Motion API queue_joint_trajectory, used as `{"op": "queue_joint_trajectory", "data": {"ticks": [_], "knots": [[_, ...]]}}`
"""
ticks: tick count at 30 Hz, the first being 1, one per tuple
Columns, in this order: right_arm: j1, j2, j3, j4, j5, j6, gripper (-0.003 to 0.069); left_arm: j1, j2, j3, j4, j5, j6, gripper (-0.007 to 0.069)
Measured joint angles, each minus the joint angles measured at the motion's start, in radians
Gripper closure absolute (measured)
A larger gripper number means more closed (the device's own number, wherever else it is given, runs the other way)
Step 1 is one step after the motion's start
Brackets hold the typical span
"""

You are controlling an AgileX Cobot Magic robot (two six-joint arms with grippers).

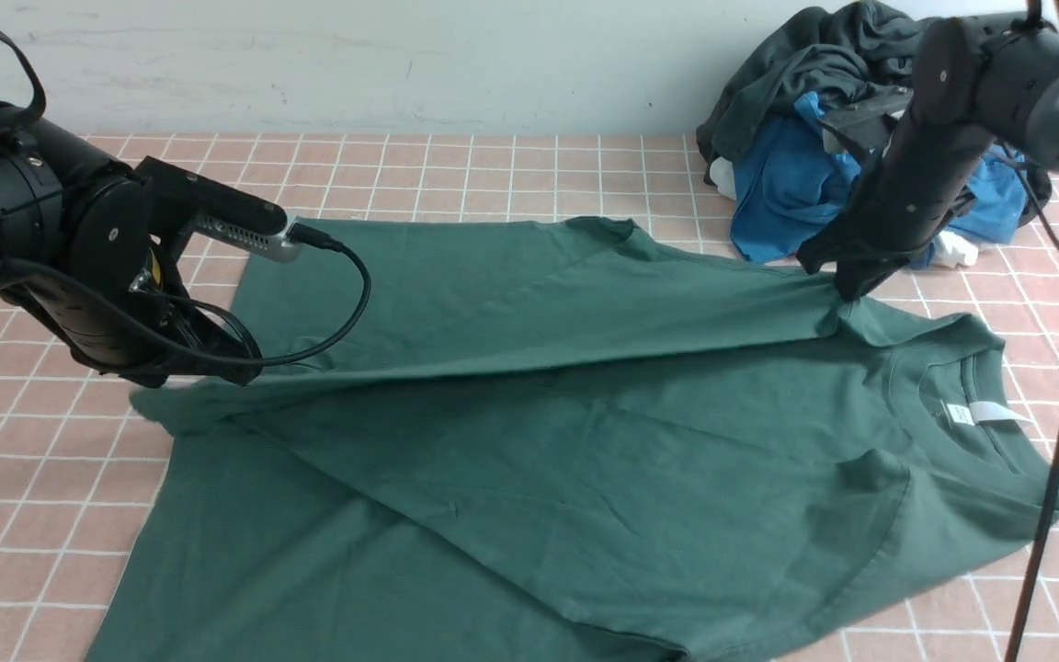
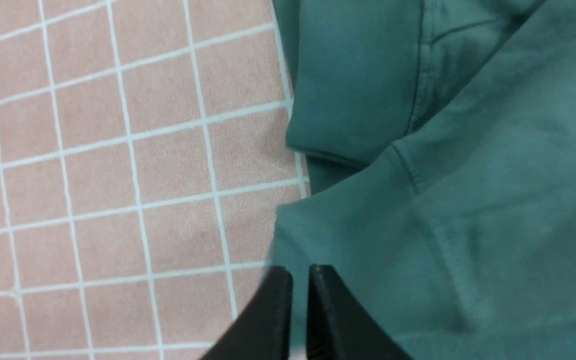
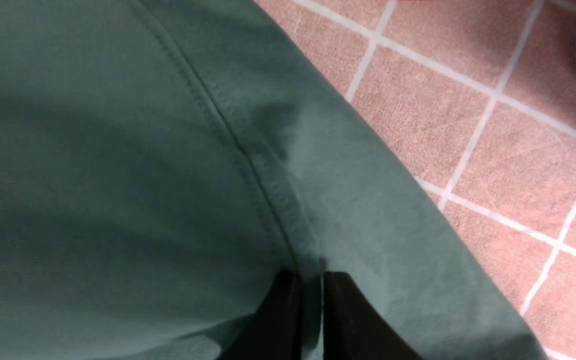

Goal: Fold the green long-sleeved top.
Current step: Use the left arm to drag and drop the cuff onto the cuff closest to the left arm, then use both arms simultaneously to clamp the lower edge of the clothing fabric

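The plain dark green knit long-sleeved top (image 1: pixel 585 441) lay spread on the pink tiled tabletop (image 1: pixel 493 175), with one side raised in a taut ridge between the arms. The left gripper (image 2: pixel 300 274) and right gripper (image 3: pixel 313 279) each pinched its fabric, jaws nearly closed.

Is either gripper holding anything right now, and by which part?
Both pinch the green long-sleeved top: the right gripper at the shoulder seam beside the neck, the left gripper at its edge near the hem.
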State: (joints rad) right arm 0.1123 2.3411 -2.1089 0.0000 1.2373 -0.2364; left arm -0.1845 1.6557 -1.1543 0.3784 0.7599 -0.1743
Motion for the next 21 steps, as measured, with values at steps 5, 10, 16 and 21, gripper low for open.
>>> {"op": "queue_joint_trajectory", "data": {"ticks": [5,10,16,21], "knots": [[0.000,0.006,-0.037,0.000,0.008,0.007,0.0472,0.000,-0.003,0.000,0.000,0.003,0.004,0.0379],[-0.001,-0.011,-0.154,0.069,0.006,0.070,0.0419,-0.006,-0.070,-0.001,-0.044,0.086,0.021,0.0173],[0.017,-0.176,-0.068,0.242,0.009,0.033,0.0503,-0.083,-0.253,0.112,-0.194,0.258,0.238,0.0111],[0.084,-0.408,0.201,0.287,0.005,-0.050,0.0590,-0.141,-0.359,0.336,-0.221,0.276,0.513,0.0111]]}}
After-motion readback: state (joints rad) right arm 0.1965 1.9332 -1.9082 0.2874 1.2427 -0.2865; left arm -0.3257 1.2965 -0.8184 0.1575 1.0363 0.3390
